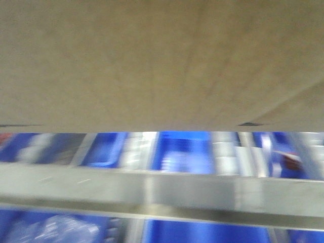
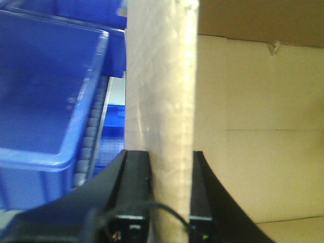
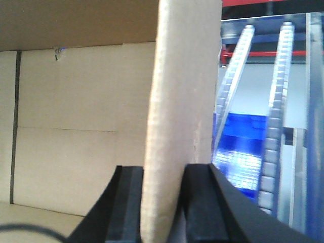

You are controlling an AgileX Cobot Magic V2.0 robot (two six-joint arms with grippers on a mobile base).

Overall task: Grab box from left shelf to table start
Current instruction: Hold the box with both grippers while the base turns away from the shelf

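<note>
The brown cardboard box (image 1: 162, 61) fills the upper half of the front view, blurred, with its lower edge above the left shelf's steel front rail (image 1: 162, 195). In the left wrist view, my left gripper (image 2: 171, 154) is shut on the box's upright side wall (image 2: 162, 91), one black finger on each face. My right gripper (image 3: 163, 169) is shut the same way on the opposite wall (image 3: 185, 76). Both wrist views look into the box's open inside. The table is out of view.
Blue plastic bins (image 1: 182, 152) sit behind and below the rail. A large blue bin (image 2: 40, 91) stands close to the left of the box. White roller tracks (image 3: 276, 111) run just to the right of the box, and another track (image 2: 91, 136) runs beside the left wall.
</note>
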